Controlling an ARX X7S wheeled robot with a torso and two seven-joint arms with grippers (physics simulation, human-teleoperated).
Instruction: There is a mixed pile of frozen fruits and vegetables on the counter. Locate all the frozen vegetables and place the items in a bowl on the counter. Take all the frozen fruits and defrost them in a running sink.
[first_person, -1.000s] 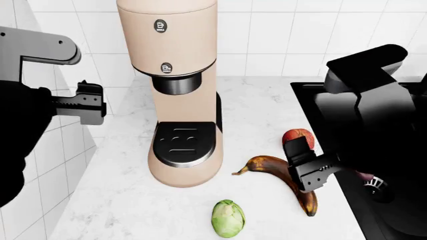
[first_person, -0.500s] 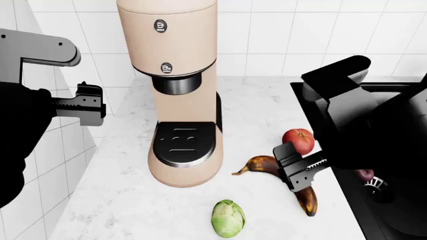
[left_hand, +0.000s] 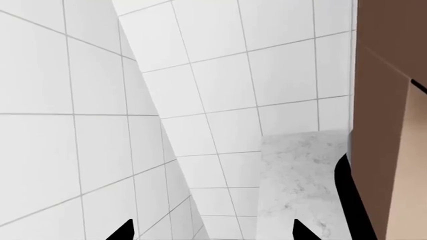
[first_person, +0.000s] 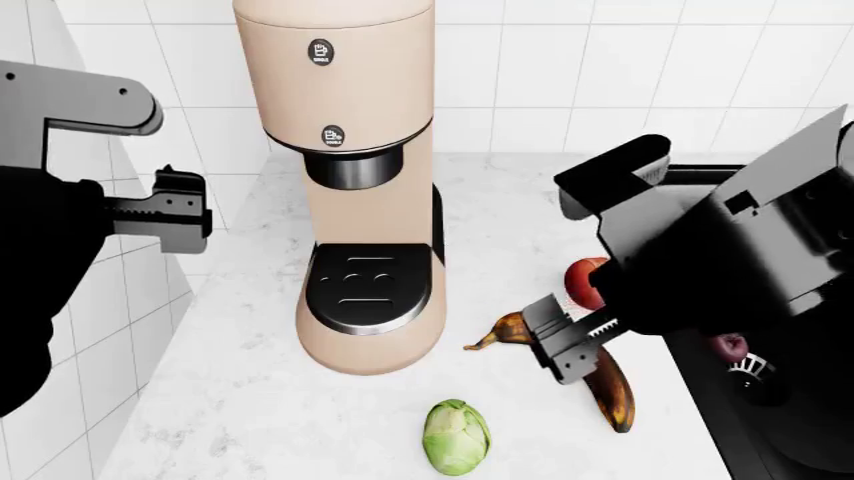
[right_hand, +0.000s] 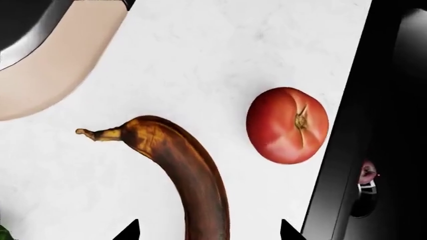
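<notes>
- Brown and spotted, the banana (first_person: 603, 385) lies on the marble counter (first_person: 254, 400), its stem end pointing toward the coffee machine (first_person: 358, 190); it shows more plainly in the right wrist view (right_hand: 187, 175).
- The right gripper (first_person: 571, 343) hangs right over that banana, fingers spread apart, nothing between them; in its own camera the two dark tips sit either side of the fruit's body.
- A red tomato (first_person: 583, 283) rests just beside the banana, on the side nearer the sink (first_person: 801, 420), partly hidden behind the right arm from the head view. From the wrist it is in full sight (right_hand: 287, 125), stem scar up, close to the black sink edge but apart from the banana.
- A green cabbage-like vegetable (first_person: 457, 437) sits alone on the counter in front of the coffee machine, apart from the banana.
- Down in the sink there's a small dark reddish item (first_person: 729, 348) by the drain; too small to name.
- The left gripper (first_person: 180, 210) is held up by the tiled wall (first_person: 120, 290), well away from the pile; its tips (left_hand: 127, 231) stand parted with nothing between them.
</notes>
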